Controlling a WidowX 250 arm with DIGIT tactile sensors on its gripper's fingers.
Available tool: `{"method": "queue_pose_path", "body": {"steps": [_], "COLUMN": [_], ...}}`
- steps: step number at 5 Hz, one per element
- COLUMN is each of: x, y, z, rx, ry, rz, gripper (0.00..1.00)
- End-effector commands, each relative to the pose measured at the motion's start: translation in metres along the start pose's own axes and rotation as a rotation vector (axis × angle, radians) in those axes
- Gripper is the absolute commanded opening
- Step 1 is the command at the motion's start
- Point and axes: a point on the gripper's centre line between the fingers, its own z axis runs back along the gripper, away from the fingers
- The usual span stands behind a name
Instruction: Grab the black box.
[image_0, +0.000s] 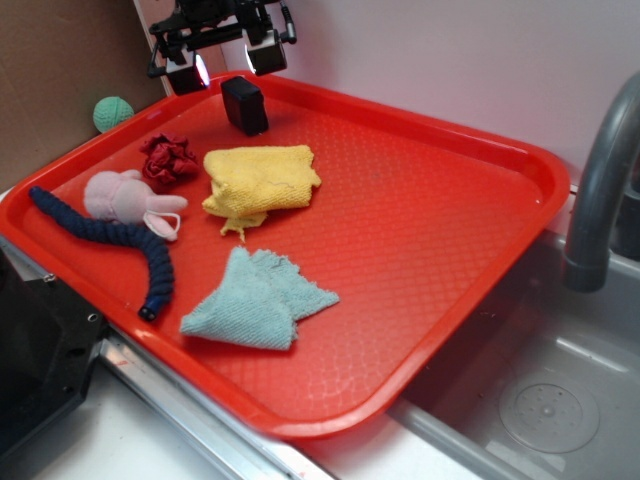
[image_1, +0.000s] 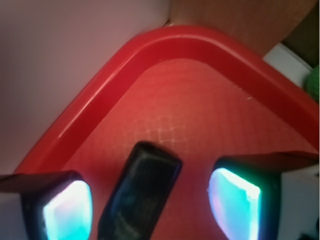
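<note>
The small matte black rectangular box (image_0: 245, 104) stands upright near the far corner of the red plastic tray (image_0: 440, 215), just beside the tray's raised rim. The black claw (image_0: 226, 62) hangs above it with its two fingers spread apart, holding nothing. In the wrist view the box (image_1: 142, 190) sits between the glowing pads (image_1: 67, 210), leaning towards the left one and apart from both.

The main risk appears to be the off-centre line: if the claw descends as it is, the left finger could land on the box's top or knock it over. The close rim may also catch a finger. The crumpled yellow cloth (image_0: 262, 180) lies near but apart, unlikely to interfere.
</note>
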Motion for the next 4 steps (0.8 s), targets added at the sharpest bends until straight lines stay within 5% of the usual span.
{"method": "queue_pose_path", "body": {"steps": [1, 2, 3, 4], "x": [0.01, 0.009, 0.009, 0.002], "y": [-0.004, -0.012, -0.01, -0.007], "z": [-0.01, -0.019, -0.019, -0.008], "rx": [-0.011, -0.004, -0.027, -0.076], "ry": [-0.003, 0.028, 0.061, 0.124], "rz": [-0.012, -0.032, -0.034, -0.045], "gripper": [1.0, 1.0, 0.65, 0.0]}}
